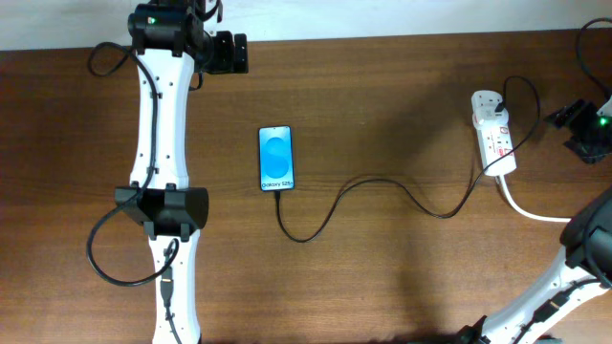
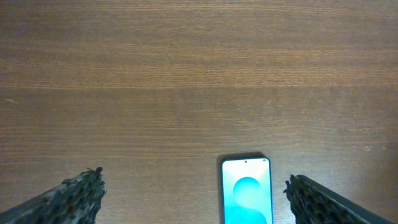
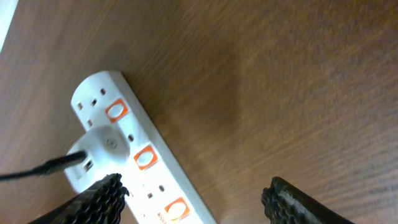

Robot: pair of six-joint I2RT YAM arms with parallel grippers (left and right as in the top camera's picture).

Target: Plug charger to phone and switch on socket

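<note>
Wooden table (image 1: pixel 402 96), charger (image 1: pixel 382 178) reaching phone (image 1: pixel 276 158), left claw (image 2: pixel 193 180) spread wide, right claw (image 3: pixel 193 185) spread wide near socket (image 3: pixel 140 155)

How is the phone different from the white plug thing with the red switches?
The phone has a dark frame and bright blue screen; the socket is white with red switch marks. The phone lies in the middle of the table; the socket lies near its right edge. The socket carries a white plug on top; the phone only has the thin black charger reaching its bottom end. Both lie flat.
</note>
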